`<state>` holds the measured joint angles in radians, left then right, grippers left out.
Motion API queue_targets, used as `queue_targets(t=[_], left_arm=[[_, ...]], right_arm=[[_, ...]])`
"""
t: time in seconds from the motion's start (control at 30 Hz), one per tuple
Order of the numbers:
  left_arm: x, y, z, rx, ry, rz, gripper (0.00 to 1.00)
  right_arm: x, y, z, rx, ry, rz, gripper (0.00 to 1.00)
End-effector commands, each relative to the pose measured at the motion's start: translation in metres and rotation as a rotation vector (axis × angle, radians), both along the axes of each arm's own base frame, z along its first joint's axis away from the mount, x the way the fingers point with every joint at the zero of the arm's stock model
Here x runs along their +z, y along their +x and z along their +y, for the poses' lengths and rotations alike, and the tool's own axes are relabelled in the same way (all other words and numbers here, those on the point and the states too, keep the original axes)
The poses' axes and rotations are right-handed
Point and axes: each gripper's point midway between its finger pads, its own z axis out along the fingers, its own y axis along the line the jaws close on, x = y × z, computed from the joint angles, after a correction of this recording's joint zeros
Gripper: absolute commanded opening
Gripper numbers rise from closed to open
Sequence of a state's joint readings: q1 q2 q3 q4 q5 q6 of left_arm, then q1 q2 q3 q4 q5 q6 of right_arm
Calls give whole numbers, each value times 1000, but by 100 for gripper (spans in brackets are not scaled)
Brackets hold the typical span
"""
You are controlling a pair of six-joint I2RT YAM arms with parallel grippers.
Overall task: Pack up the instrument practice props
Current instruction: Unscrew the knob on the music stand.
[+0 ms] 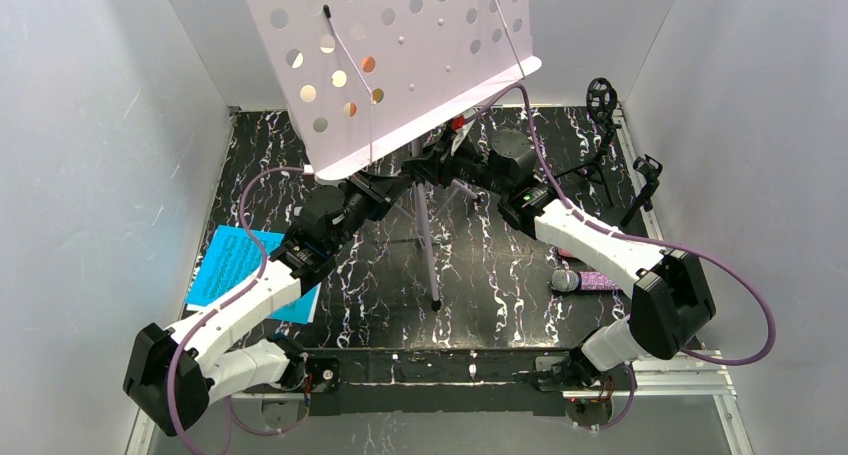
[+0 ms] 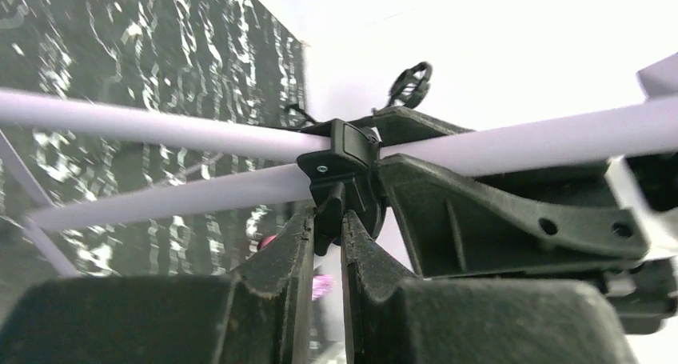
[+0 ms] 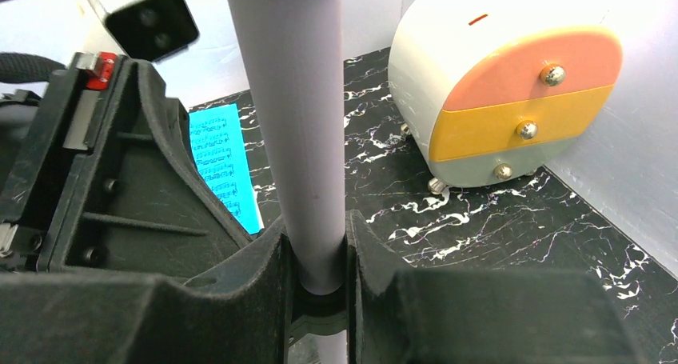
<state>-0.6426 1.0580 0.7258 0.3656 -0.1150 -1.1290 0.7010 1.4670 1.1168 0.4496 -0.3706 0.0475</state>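
The lilac perforated music rack [image 1: 400, 55] stands tilted at the back middle, with one tripod leg [image 1: 428, 245] reaching toward me. My left gripper [image 1: 392, 187] is under it, shut on the black clamp tab [image 2: 332, 200] of its leg hub. My right gripper [image 1: 447, 165] is shut on the rack's lilac pole [image 3: 300, 140]. Blue sheet-music pages [image 1: 235, 268] lie at the left. The glittery purple microphone [image 1: 585, 280] lies at the right beside my right arm. Two black mic tripods [image 1: 602, 105] [image 1: 645, 175] stand at the back right. The pink microphone is mostly hidden.
A cream chest of drawers with an orange and yellow face stands at the back by the wall, behind the rack. Grey walls close in the left, back and right sides. The rack's legs [image 2: 160, 200] spread over the dark marbled table [image 1: 500, 265].
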Motion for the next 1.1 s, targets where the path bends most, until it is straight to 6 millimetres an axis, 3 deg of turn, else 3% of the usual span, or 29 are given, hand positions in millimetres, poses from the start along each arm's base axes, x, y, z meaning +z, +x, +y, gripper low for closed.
queue_targets(t=[0.0, 0.07, 0.23, 0.33, 0.5, 0.7, 0.9, 1.07], left_arm=[[-3, -6, -9, -1, -289, 215, 0], [0, -6, -5, 9, -270, 192, 2], [9, -6, 18, 72, -84, 52, 22], [17, -6, 31, 81, 116, -99, 38], [26, -8, 41, 25, 469, -358, 52], [28, -21, 28, -169, 865, -798, 58], [28, -27, 23, -222, 1215, -1237, 60], [25, -21, 15, -234, 1441, -1465, 61]], right_arm=[[-11, 10, -9, -69, -7, 124, 1], [-11, 10, -9, -69, -6, 122, 1], [-11, 9, -9, -67, -5, 123, 1], [-10, 9, -9, -63, -5, 123, 1], [-10, 8, -8, -59, -4, 122, 1], [-11, 7, -7, -48, -6, 124, 1], [-13, 7, -7, -46, -10, 129, 1], [-12, 6, -6, -40, -10, 128, 1]])
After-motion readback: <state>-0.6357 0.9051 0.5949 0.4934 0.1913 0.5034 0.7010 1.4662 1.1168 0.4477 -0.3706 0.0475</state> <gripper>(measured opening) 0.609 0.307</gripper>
